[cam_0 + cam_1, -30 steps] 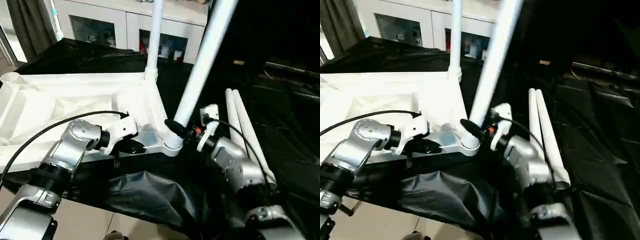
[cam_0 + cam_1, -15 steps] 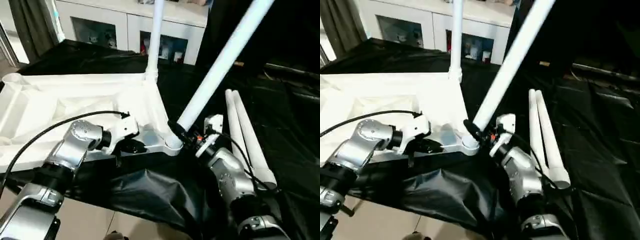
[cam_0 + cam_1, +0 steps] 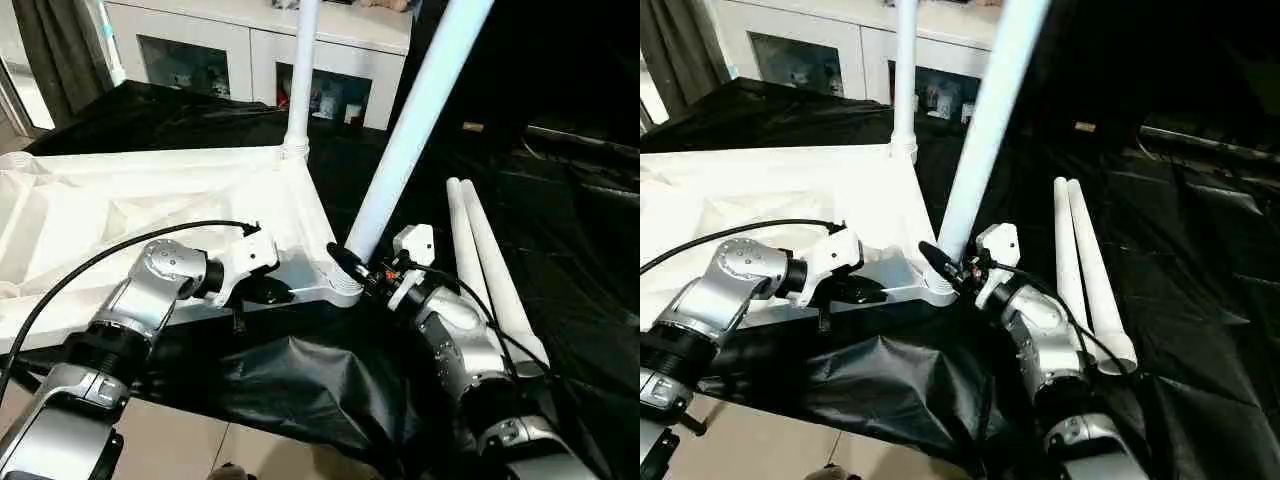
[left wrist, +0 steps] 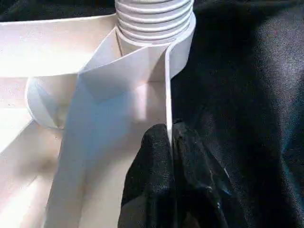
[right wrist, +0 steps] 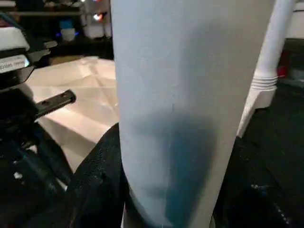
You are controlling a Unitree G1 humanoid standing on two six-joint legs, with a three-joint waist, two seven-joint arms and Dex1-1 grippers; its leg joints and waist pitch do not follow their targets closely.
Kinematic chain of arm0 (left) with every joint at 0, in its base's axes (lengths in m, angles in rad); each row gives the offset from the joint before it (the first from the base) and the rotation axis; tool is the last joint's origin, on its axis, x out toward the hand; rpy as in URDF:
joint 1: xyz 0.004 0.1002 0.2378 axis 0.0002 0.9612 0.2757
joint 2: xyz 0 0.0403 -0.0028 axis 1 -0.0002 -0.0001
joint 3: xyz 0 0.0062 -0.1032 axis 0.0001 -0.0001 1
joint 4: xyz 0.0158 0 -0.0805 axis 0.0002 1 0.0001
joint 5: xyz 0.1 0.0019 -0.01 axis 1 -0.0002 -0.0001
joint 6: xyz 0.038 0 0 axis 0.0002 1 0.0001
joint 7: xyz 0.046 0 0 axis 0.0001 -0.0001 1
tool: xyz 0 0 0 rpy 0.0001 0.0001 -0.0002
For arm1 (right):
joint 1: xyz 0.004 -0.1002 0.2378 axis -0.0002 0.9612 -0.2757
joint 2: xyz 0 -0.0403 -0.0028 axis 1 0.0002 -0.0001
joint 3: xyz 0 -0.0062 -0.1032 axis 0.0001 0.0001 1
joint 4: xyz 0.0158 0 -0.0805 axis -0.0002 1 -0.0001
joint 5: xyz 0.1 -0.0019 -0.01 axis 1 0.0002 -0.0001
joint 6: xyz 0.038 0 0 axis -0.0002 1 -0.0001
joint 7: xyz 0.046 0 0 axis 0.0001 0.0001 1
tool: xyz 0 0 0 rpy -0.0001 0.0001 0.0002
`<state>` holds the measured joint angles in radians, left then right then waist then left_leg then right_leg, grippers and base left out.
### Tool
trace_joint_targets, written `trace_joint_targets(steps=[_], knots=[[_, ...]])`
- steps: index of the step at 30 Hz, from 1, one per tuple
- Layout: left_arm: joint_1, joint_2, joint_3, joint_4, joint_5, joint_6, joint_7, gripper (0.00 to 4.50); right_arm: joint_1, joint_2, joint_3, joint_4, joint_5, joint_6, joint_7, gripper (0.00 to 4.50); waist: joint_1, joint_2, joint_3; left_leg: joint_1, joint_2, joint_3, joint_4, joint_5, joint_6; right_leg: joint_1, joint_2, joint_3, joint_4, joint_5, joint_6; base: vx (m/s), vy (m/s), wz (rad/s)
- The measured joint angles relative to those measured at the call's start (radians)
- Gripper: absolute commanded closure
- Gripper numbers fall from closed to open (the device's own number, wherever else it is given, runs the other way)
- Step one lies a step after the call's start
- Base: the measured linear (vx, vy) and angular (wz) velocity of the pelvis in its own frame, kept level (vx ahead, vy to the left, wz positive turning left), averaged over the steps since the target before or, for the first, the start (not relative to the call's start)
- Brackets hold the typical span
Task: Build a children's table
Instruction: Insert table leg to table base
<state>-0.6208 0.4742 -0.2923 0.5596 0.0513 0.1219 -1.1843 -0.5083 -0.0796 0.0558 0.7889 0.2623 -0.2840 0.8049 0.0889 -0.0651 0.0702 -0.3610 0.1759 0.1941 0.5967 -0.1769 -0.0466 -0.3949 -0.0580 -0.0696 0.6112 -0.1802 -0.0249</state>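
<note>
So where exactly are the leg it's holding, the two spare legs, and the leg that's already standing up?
held leg (image 3: pixel 405 135): left eye view, middle of its tilted shaft.
spare legs (image 3: pixel 482 255): left eye view, midway along the pair lying on black cloth.
standing leg (image 3: pixel 905 70): right eye view, upright shaft above its corner socket.

I am looking into what seems a lived-in room of a home, fitted out for a test. Behind the counter (image 3: pixel 520 170), which is draped in loose black cloth, stands a white cabinet (image 3: pixel 260 45) with glass doors and small trinkets (image 3: pixel 325 102) on its shelves. A dark curtain (image 3: pixel 55 50) hangs at one side, and pale floor tiles (image 3: pixel 200 450) show below.
</note>
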Motion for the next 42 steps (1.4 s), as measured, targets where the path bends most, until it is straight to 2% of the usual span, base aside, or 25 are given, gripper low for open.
trace_joint_targets(steps=[7, 13, 18, 24, 37, 42], knots=[[0.000, -0.001, -0.009, 0.001, -0.001, -0.022, -0.029, 4.50, -0.034, -0.062, 0.022, 0.000, 0.000, 0.083, 0.142, 2.61, 0.004, -0.001, 0.000, 0.004, 0.000, 0.000, -0.001, -0.001, 0.002, 0.006, 0.000, 0.000, -0.001, -0.002, 0.002, 0.000, 0.000, 0.00], [0.000, 0.000, -0.018, 0.000, -0.005, -0.045, -0.057, 4.50, -0.043, -0.111, 0.044, -0.004, 0.000, 0.087, 0.249, 2.61, 0.012, -0.001, -0.001, 0.006, -0.001, 0.000, -0.008, -0.002, 0.002, 0.008, 0.000, 0.000, -0.001, -0.006, -0.003, 0.000, 0.000, 0.00], [0.000, 0.012, -0.039, -0.014, -0.007, -0.065, -0.113, 4.50, -0.036, -0.173, 0.089, -0.050, -0.008, 0.088, 0.380, 2.61, 0.023, -0.002, -0.001, 0.010, -0.001, 0.000, -0.013, -0.003, 0.002, 0.011, 0.000, 0.000, -0.001, -0.013, -0.004, 0.000, 0.000, 0.00], [0.004, 0.020, -0.051, -0.035, -0.014, -0.064, -0.152, 4.50, -0.032, -0.185, 0.101, -0.068, -0.008, 0.088, 0.441, 2.61, 0.024, -0.003, -0.002, 0.011, -0.001, 0.001, -0.019, -0.003, 0.001, 0.011, 0.000, -0.001, -0.001, -0.016, -0.005, 0.000, 0.000, 0.00], [0.005, 0.020, -0.051, -0.037, -0.015, -0.060, -0.151, 4.50, -0.028, -0.180, 0.095, -0.068, -0.007, 0.090, 0.430, 2.61, 0.024, -0.004, -0.003, 0.012, -0.001, 0.001, -0.019, -0.004, 0.001, 0.011, 0.000, -0.001, -0.001, -0.018, -0.005, 0.000, 0.000, 0.00], [0.002, -0.043, -0.007, 0.009, -0.014, -0.004, -0.010, 4.50, -0.054, -0.117, 0.036, 0.005, -0.007, 0.108, 0.192, 2.61, 0.011, -0.004, -0.003, 0.014, -0.001, 0.001, -0.018, -0.003, 0.000, 0.012, 0.000, 0.000, -0.001, -0.020, -0.001, 0.000, 0.000, 0.00]])
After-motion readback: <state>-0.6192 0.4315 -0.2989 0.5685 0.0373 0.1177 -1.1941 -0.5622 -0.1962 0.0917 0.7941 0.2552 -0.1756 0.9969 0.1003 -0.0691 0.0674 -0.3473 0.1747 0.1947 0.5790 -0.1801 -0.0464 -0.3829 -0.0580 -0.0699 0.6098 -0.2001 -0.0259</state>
